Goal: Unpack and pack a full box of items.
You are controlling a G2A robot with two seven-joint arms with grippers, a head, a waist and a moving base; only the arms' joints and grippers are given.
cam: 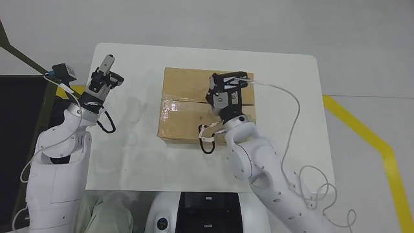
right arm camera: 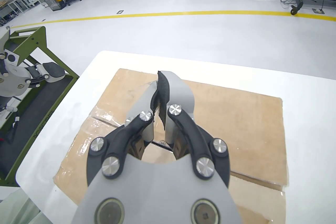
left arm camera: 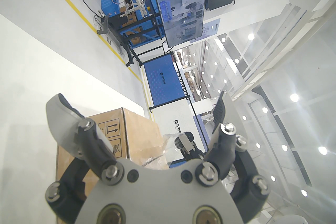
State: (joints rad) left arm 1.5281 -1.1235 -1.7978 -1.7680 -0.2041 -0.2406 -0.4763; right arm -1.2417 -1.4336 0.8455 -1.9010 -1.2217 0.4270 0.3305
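On the white worktop [cam: 129, 162] sits the box [cam: 184, 103], near the middle, brown cardboard with its flaps closed. Clear tape [cam: 174, 103] runs along the seam across its top and folds down over the ends. In the right wrist view the tape [right arm camera: 105, 117] looks wrinkled and shiny where it crosses the box [right arm camera: 236, 117].

Above the box top hangs the right gripper [cam: 228, 83], over the half nearer the right arm. Its own view shows the gripper [right arm camera: 160, 88] drawn narrow, the dark pads [right arm camera: 164, 93] pressed together at the tips. Whether the tips touch the cardboard cannot be told. Bare worktop [right arm camera: 302, 93] lies around the box on every side seen there.

Well apart from the box, over the left part of the worktop, the left gripper [cam: 111, 70] is held up and tilted. Its own view shows the gripper [left arm camera: 141, 104] spread wide, one finger [left arm camera: 63, 114] far from the other. Beyond them are a corner of the box [left arm camera: 141, 128], the worktop [left arm camera: 39, 64], and the right gripper [left arm camera: 185, 143] farther off above the box. The right wrist view also catches the left gripper [right arm camera: 48, 72] at the worktop's edge.

Beside the worktop on the left arm's side stands a green cart [right arm camera: 39, 38]. A yellow line [right arm camera: 183, 13] crosses the pale floor beyond.
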